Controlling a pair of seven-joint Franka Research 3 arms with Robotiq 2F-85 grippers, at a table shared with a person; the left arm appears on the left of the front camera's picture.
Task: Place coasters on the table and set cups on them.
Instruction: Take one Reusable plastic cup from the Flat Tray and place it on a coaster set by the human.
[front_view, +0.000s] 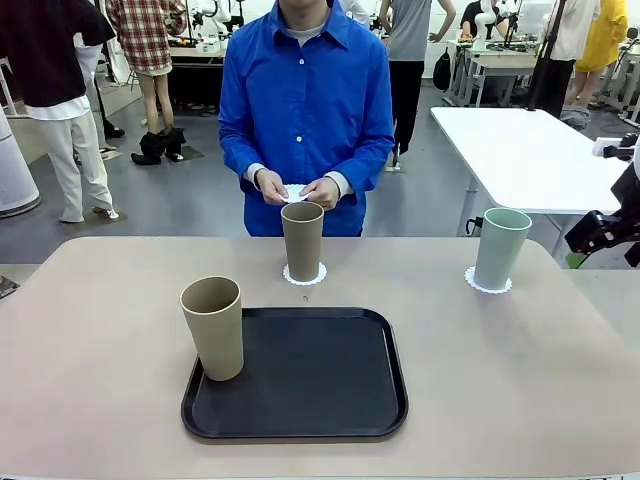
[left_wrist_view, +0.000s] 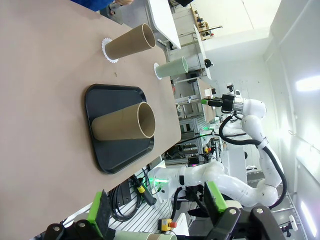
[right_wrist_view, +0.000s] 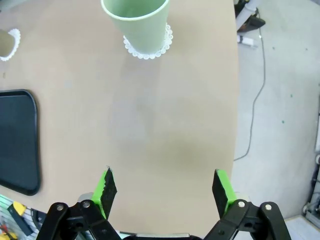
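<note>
One tan cup (front_view: 211, 327) stands on the left part of the black tray (front_view: 300, 375). A second tan cup (front_view: 302, 240) sits on a lacy white coaster (front_view: 305, 273) beyond the tray. At the far right, the mint cup (front_view: 501, 247) rests on another coaster (front_view: 488, 283). The person's hands hold the third coaster (front_view: 293, 194) above the table (front_view: 500, 380). My left gripper (left_wrist_view: 156, 205) is open and empty, back from the tray's cup (left_wrist_view: 122, 122). My right gripper (right_wrist_view: 165, 189) is open and empty over bare table, short of the mint cup (right_wrist_view: 137, 20).
A white rectangular table (front_view: 530, 150) stands behind at the right. Part of my right arm (front_view: 603, 230) shows at the right edge. The table's rounded edge drops to the floor beside the mint cup's coaster (right_wrist_view: 150, 49). People stand in the background.
</note>
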